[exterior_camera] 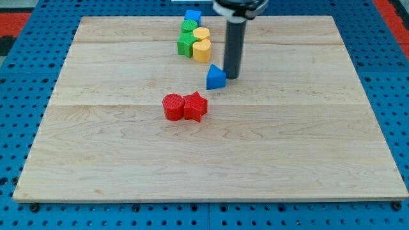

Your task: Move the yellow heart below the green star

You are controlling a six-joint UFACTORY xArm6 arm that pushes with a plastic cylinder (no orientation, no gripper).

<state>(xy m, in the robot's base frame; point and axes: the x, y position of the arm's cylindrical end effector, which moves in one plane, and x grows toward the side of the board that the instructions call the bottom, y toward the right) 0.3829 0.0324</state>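
Rod only, without jaws, so neither apart nor together. Rested my tip [231,78] on the table [319,160], just right of the blue triangle [216,77], touching or nearly so; probably placed below the cluster to approach it. Packed together at the view's top: blue block [192,16], upper green block [189,27], upper yellow block [201,33]. Judged the yellow heart [202,50] to sit right beside the green star [186,45], not yet below; shapes too small to confirm. Lay lower, apart: red cylinder [172,107] touching red star [195,106]. Saw no containers.

I work in a lab test rig: a pale wooden board [211,153] sits on a blue perforated bench [25,51], holding small toy blocks.
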